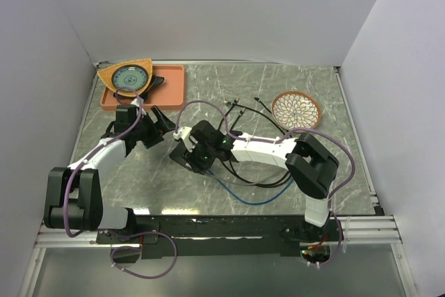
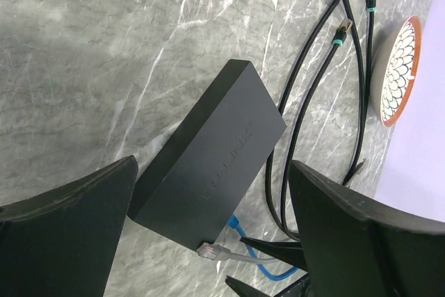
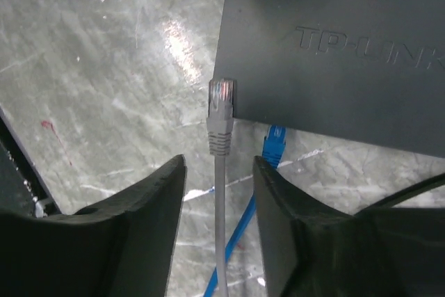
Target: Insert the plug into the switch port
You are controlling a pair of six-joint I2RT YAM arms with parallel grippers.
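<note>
The switch (image 2: 215, 151) is a flat matte-black box, also in the right wrist view (image 3: 334, 46). Its ports face away from both wrist cameras. A grey cable's clear plug (image 3: 222, 106) rests against the box's near edge at a corner, also seen in the left wrist view (image 2: 208, 250); I cannot tell whether it is seated. A blue plug (image 3: 275, 142) sits at the same edge beside it. My right gripper (image 3: 218, 165) is open, its fingers either side of the grey cable without touching it. My left gripper (image 2: 212, 168) is open and empty, just short of the box.
Several black cables with gold plugs (image 2: 341, 33) lie beyond the box, next to a patterned bowl (image 1: 296, 109). An orange tray (image 1: 170, 85) holding a round dish stands at the back left. A blue cable (image 1: 243, 199) loops near the front edge.
</note>
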